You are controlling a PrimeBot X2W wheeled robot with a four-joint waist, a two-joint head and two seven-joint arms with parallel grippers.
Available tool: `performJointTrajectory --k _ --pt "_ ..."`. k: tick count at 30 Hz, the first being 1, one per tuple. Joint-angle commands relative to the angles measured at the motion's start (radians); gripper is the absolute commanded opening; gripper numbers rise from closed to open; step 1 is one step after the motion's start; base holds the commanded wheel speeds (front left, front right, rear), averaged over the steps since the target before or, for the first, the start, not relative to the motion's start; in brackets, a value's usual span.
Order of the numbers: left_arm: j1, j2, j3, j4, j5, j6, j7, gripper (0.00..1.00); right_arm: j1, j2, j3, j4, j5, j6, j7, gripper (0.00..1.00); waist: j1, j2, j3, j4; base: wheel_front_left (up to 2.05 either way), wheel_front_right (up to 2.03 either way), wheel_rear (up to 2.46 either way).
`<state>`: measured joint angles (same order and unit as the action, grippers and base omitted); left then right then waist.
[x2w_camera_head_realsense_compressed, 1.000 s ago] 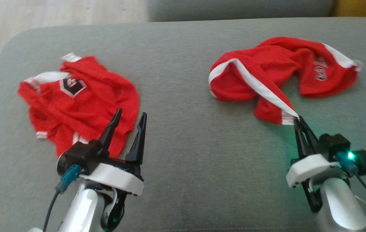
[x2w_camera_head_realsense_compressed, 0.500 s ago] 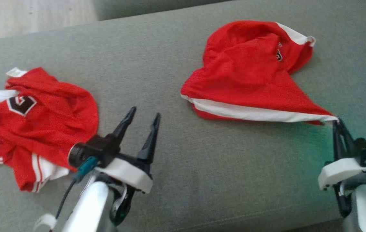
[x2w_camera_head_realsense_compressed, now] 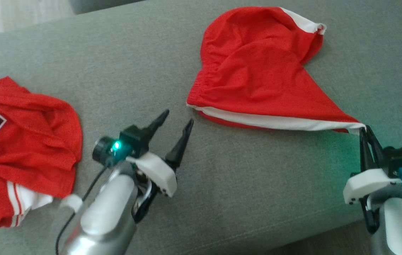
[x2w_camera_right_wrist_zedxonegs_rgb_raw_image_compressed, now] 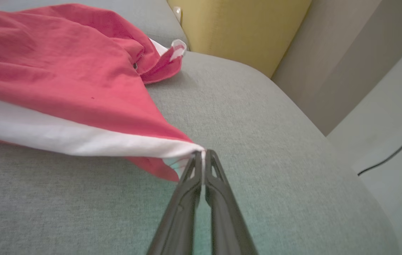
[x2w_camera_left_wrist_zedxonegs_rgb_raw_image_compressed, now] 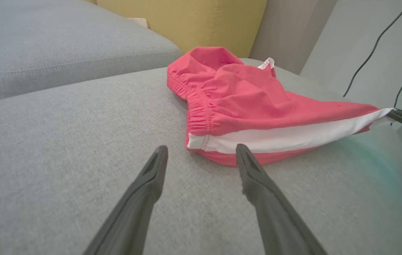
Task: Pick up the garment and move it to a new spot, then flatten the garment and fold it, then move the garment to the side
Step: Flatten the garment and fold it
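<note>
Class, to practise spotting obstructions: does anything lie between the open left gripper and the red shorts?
Nothing visible does. Only bare grey cushion separates the left gripper from the red shorts; the red jersey lies to the gripper's left, clear of that gap.

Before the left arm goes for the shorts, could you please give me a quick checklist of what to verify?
1. Right gripper shut on the striped corner of the shorts: ok.
2. Left gripper open: ok.
3. Left gripper around the waistband: not ok, it is short of it.
4. Shorts flat on the sofa cushion: not ok, the far end is bunched.
5. Jersey apart from the shorts: ok.
</note>
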<state>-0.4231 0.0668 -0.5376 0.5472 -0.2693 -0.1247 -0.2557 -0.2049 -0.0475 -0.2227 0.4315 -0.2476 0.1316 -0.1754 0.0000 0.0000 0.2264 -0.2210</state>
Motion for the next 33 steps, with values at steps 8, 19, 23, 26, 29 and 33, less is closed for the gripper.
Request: performJointTrajectory --k 8,19,23,26,29,33 --pt "-0.159 0.009 0.027 0.103 0.043 -0.005 -0.006 1.0 -0.077 -0.005 0.052 -0.02 0.005 -0.001 -0.008 0.0 0.0 0.0 0.058 -0.039 0.0 0.0 0.0" --pt "-0.238 0.012 -0.075 0.186 -0.017 -0.006 -0.006 1.0 -0.106 -0.003 0.079 0.003 0.018 -0.001 -0.021 0.0 0.0 0.0 0.086 -0.057 0.0 0.0 0.0" --pt "-0.248 0.015 -0.103 0.185 -0.043 -0.006 -0.006 1.0 -0.112 -0.003 0.085 0.012 0.022 -0.001 -0.025 0.0 0.0 0.0 0.089 -0.062 0.0 0.0 0.0" --pt "-0.258 0.019 -0.147 0.194 -0.071 -0.006 -0.006 1.0 -0.118 -0.003 0.094 0.018 0.027 -0.001 -0.029 0.0 0.0 0.0 0.091 -0.068 0.0 0.0 0.0" --pt "-0.268 0.023 -0.177 0.203 -0.102 -0.006 -0.006 0.0 -0.121 -0.003 0.097 0.02 0.028 -0.001 -0.03 0.0 0.0 0.0 0.091 -0.071 0.0 0.0 0.0" --pt "-0.277 0.031 -0.204 0.2 -0.131 -0.006 -0.006 0.0 -0.122 -0.003 0.093 0.02 0.025 -0.001 -0.033 0.0 0.0 0.0 0.085 -0.066 0.0 0.0 0.0"
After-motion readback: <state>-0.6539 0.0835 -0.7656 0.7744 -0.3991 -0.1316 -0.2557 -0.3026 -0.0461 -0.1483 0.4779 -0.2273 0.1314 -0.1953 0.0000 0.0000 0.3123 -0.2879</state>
